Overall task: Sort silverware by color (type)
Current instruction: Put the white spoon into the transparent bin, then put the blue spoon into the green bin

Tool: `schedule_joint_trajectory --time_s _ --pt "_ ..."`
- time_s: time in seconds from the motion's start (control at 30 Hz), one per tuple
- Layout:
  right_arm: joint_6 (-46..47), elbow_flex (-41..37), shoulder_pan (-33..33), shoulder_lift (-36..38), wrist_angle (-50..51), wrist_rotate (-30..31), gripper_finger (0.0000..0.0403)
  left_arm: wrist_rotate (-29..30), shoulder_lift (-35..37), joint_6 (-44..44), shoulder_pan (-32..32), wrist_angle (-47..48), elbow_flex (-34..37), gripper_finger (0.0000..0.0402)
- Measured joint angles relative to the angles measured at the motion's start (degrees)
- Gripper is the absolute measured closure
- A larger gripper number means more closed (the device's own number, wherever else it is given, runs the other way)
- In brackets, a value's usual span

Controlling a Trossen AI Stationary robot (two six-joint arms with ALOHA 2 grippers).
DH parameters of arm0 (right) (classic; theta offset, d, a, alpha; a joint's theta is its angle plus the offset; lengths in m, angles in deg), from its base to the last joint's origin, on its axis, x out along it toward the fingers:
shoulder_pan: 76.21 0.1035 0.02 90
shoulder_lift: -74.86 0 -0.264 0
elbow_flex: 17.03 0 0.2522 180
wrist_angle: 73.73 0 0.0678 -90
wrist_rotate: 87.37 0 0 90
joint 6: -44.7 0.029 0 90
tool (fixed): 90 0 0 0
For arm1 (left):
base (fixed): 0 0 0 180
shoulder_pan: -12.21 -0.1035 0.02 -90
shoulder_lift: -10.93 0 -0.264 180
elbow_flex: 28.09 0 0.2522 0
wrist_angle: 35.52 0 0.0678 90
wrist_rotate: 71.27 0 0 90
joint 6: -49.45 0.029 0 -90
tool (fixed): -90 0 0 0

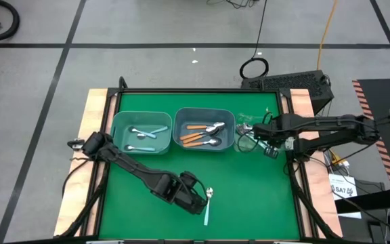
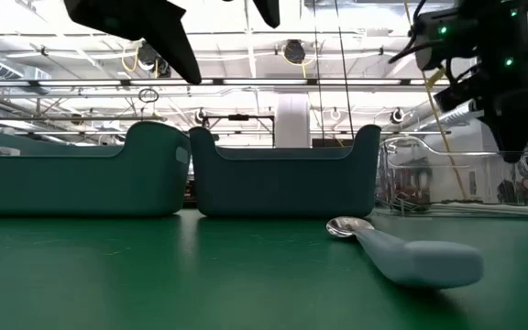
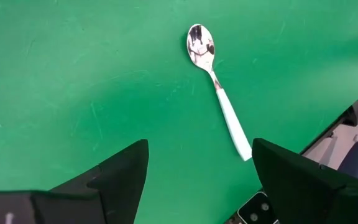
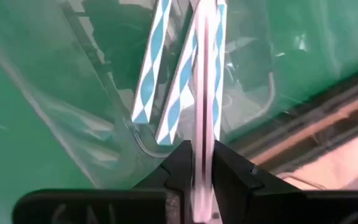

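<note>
A spoon (image 3: 219, 93) with a shiny bowl and a light blue handle lies flat on the green mat (image 1: 249, 196), near the front middle. My left gripper (image 3: 197, 180) hovers open just beside the spoon (image 1: 208, 205), touching nothing. My right gripper (image 4: 202, 162) hangs over a clear container (image 1: 247, 135) at the right and is shut on a thin blue-and-white striped piece (image 4: 205, 74). Three more striped pieces (image 4: 151, 68) lie in that container. Light blue spoons (image 1: 141, 133) lie in the left bin and orange ones (image 1: 202, 133) in the right bin. My right gripper pinches the thin striped piece between its two fingers (image 4: 179, 165), at the piece's upper part (image 4: 204, 134). The fingers point down from above and run along the piece. It hangs on below them into the clear container; where its lower end rests does not show.
Two blue-grey bins (image 1: 122, 125) (image 1: 230, 122) stand side by side at the back of the mat, the clear container (image 2: 466, 183) right of them. The mat's near half is bare green around the spoon (image 2: 401, 255). Wooden edges (image 1: 90, 135) frame the table.
</note>
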Motion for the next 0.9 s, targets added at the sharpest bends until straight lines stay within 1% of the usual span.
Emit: schedule_joint_trajectory --time_s 0.13,0.2,0.37,0.47,0.6,0.8,0.9 --pt "-1.03 -0.52 -0.96 -0.64 -2.37 0.13 0.0331 0.11 0.00 -0.92 0.52 -0.02 0.00 0.0112" --pt "-0.92 -0.51 -1.30 -0.64 -3.12 1.14 0.0319 0.10 0.00 -1.10 0.68 -0.04 0.00 0.0112" --pt "2.70 1.39 -1.28 0.70 -0.76 1.50 0.0291 0.55 0.00 0.30 1.05 -1.40 0.00 0.0112" --pt "6.25 3.87 -0.45 3.19 1.50 1.32 0.0279 0.85 0.00 2.59 1.75 -2.54 0.00 0.0112" --pt "11.50 7.28 1.55 7.95 1.80 1.07 0.0274 0.98 0.00 2.63 1.83 -2.03 0.00 0.0112" --pt "18.82 11.20 4.92 14.33 -2.50 -3.36 0.0273 1.51 -0.07 3.01 1.84 -2.48 0.00 0.0112" --pt "22.49 11.98 7.21 16.10 -4.21 -3.72 0.0273 2.73 -0.87 5.89 1.93 -6.50 -0.02 0.0112"
